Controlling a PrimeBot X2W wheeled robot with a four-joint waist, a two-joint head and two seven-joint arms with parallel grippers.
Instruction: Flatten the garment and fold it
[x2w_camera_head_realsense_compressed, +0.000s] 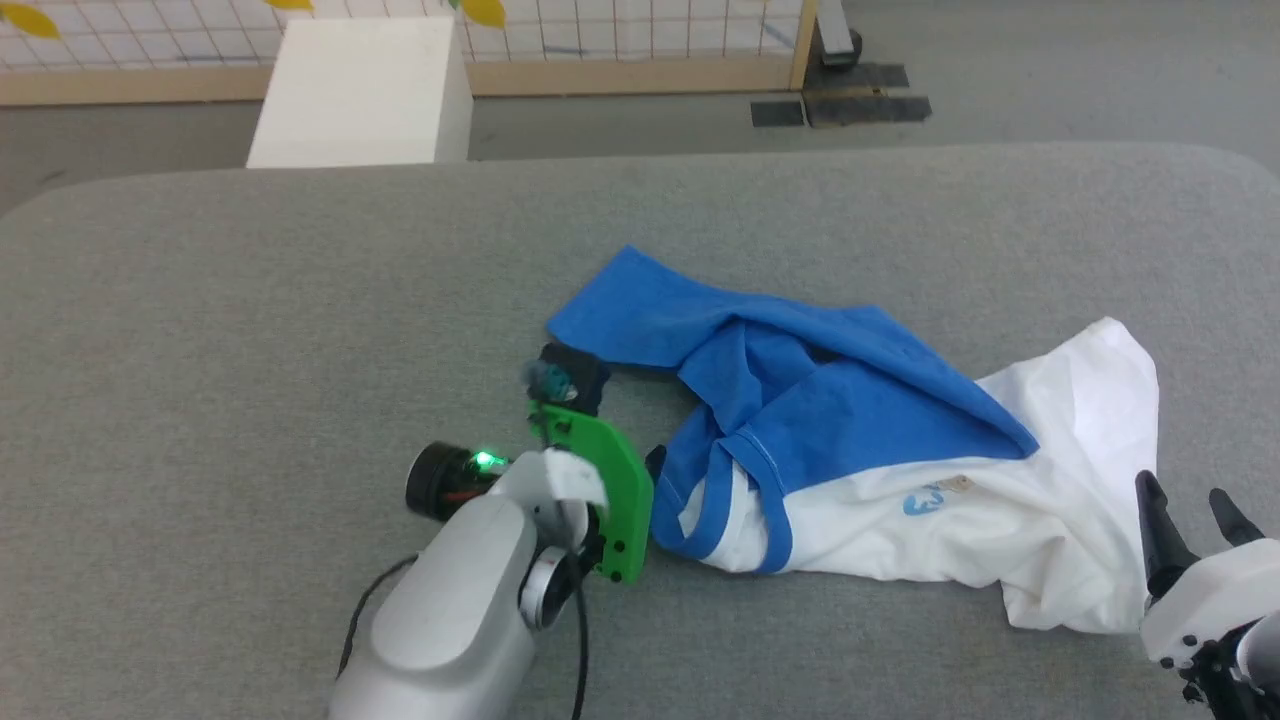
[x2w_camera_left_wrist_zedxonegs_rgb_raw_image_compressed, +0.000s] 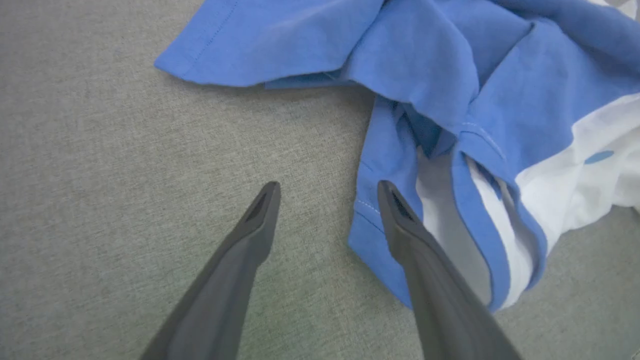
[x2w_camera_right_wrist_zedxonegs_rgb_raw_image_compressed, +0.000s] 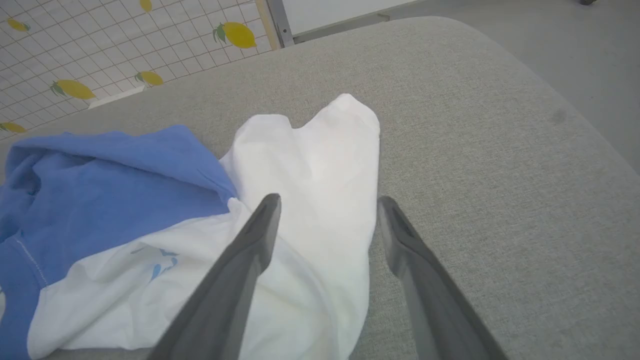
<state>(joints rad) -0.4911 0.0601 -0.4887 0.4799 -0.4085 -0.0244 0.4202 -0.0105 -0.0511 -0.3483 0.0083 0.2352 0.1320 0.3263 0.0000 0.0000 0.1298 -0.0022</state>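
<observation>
The garment (x2w_camera_head_realsense_compressed: 850, 400) lies crumpled on the grey table (x2w_camera_head_realsense_compressed: 250, 300), right of centre, with its blue part bunched at the left and its white body spread to the right. A small light blue print shows on the white cloth. My left gripper (x2w_camera_left_wrist_zedxonegs_rgb_raw_image_compressed: 327, 192) is open at the blue neck edge of the garment (x2w_camera_left_wrist_zedxonegs_rgb_raw_image_compressed: 500, 75); one finger is over the blue trim, the other over bare table. My right gripper (x2w_camera_head_realsense_compressed: 1183, 495) stands open at the white end. In the right wrist view its left finger hovers over the white cloth of the garment (x2w_camera_right_wrist_zedxonegs_rgb_raw_image_compressed: 310, 160) and its right finger over bare table, gripping nothing.
The table's rounded far edge runs across the head view, with grey floor beyond. A white box (x2w_camera_head_realsense_compressed: 360, 90) stands on the floor behind the table. A wooden-framed grid fence with yellow lemon prints (x2w_camera_right_wrist_zedxonegs_rgb_raw_image_compressed: 237, 35) lines the back. Bare tabletop spreads to the left.
</observation>
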